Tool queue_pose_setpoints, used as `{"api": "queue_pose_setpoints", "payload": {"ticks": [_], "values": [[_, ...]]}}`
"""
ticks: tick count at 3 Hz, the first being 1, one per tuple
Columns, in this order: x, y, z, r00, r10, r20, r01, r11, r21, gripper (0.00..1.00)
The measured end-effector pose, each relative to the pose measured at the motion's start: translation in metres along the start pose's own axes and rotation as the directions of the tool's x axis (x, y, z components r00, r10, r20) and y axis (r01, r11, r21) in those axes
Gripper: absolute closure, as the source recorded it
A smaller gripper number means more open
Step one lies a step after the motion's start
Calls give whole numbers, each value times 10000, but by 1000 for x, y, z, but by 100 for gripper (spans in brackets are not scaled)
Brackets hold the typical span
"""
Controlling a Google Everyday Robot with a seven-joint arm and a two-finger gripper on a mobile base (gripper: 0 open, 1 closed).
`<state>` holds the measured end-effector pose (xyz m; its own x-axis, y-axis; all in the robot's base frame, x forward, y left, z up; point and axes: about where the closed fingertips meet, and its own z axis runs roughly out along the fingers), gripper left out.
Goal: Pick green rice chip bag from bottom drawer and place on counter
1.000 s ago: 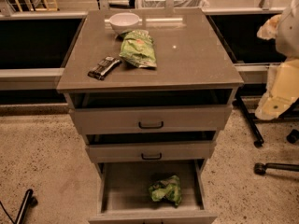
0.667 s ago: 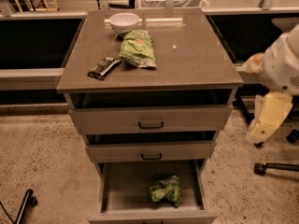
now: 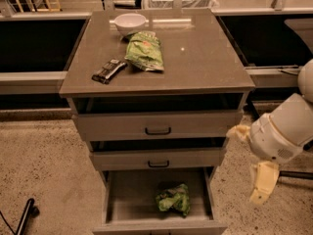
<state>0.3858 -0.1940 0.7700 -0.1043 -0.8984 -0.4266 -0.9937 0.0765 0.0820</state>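
The green rice chip bag lies crumpled on the pale floor of the open bottom drawer, right of centre. The counter is the glossy grey-brown top of the cabinet. My gripper hangs at the right of the cabinet, level with the two upper drawers, on a white rounded wrist. Its cream fingers are spread apart and hold nothing. It is above and to the right of the bag, outside the drawer.
On the counter lie a paler flat green bag, a white bowl and a black bar. Two shallower drawers with black handles stand slightly open above the bottom drawer. A chair base is at right.
My arm has come down and leftward along the cabinet's right side, from counter height to the level of the upper drawers. The bag and counter items have not moved.
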Motion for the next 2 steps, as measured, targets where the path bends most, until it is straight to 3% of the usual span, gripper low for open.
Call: {"api": "queue_pose_setpoints", "payload": {"ticks": [2], "values": [[1, 2, 4, 9999, -156, -5, 155, 9998, -89, 0]]}}
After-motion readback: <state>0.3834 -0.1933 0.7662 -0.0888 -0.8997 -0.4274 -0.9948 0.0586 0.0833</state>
